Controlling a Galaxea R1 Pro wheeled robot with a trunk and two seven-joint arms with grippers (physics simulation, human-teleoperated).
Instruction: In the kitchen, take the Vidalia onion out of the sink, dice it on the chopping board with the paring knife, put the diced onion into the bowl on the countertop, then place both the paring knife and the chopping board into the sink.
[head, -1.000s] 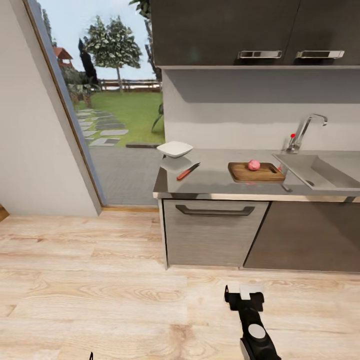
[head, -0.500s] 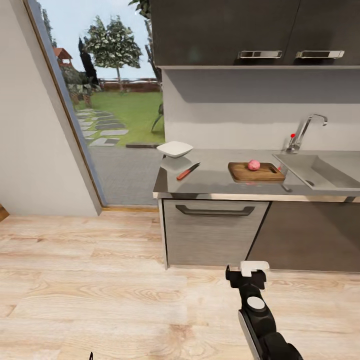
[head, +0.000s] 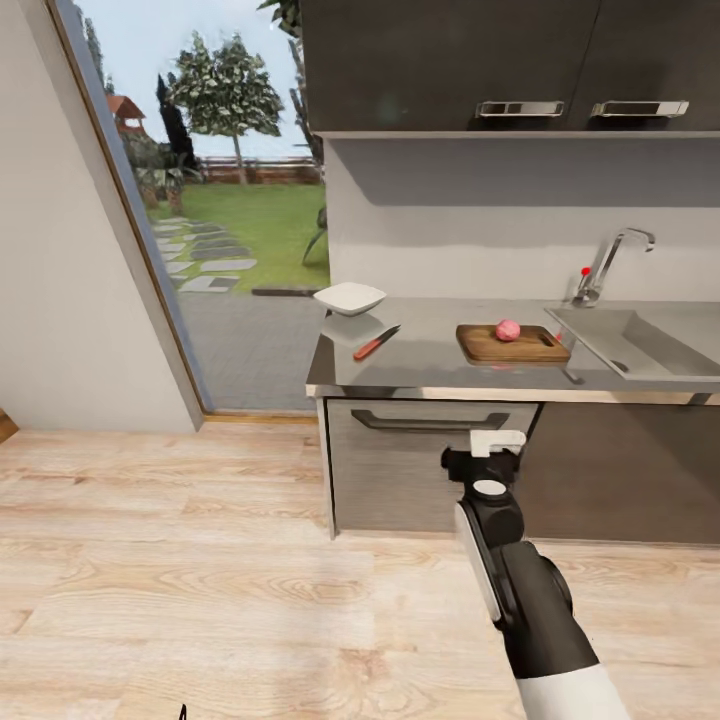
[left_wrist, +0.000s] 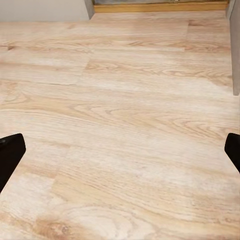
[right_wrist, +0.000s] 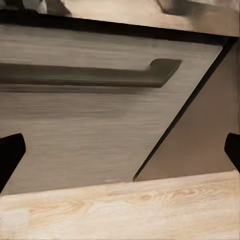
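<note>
The pinkish-red Vidalia onion (head: 508, 330) rests on the brown chopping board (head: 512, 345), which lies on the grey countertop (head: 430, 362) just left of the sink (head: 640, 345). Further left lies the red-handled paring knife (head: 376, 343), and behind it stands the white bowl (head: 349, 298) near the counter's left end. My right gripper (head: 485, 452) hangs raised in front of the drawer, below the counter's edge and well short of the board. It is open and empty, its dark fingertips (right_wrist: 10, 152) wide apart. My left gripper (left_wrist: 120, 150) is open over the wooden floor.
A grey drawer (right_wrist: 90, 110) with a dark bar handle (head: 430, 421) faces my right gripper. A chrome tap (head: 606, 262) with a red knob stands behind the sink. Dark wall cabinets (head: 450, 60) hang above. A glass door (head: 230, 200) to the garden is at the left.
My right arm has risen and reached forward from low over the floor up to the drawer front. The things on the counter have not moved.
</note>
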